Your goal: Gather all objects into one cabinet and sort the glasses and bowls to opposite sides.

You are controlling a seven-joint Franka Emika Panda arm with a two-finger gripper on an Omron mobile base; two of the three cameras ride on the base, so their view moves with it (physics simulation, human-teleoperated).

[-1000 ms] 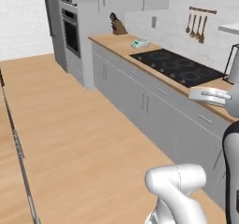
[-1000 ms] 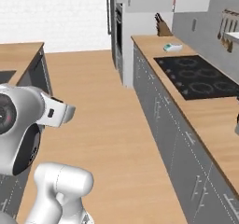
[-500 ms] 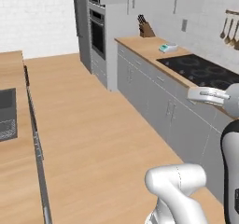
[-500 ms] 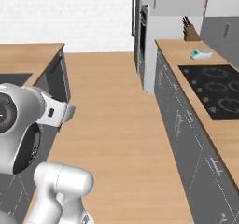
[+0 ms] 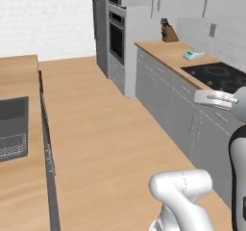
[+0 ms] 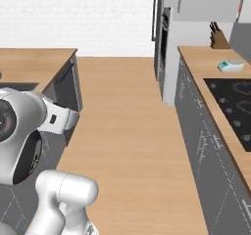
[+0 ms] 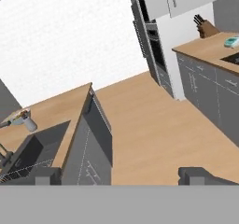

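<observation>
The hand stands wide open with nothing between its fingertips, which rise at 6 o'clock in the hand view over the wooden floor; none of the cups or the bowl can be made out. A counter at 2 o'clock in the left base view carries a knife block, a small teal object and a black hob; a sink lies at 9 o'clock.

- My arm is glossy white, built of rounded, tube-like links.
- A big round shoulder joint shows a dark grey disc on its face.
- Dark bands mark the joints.
- My two fingertips are small, blocky and dark grey.
</observation>
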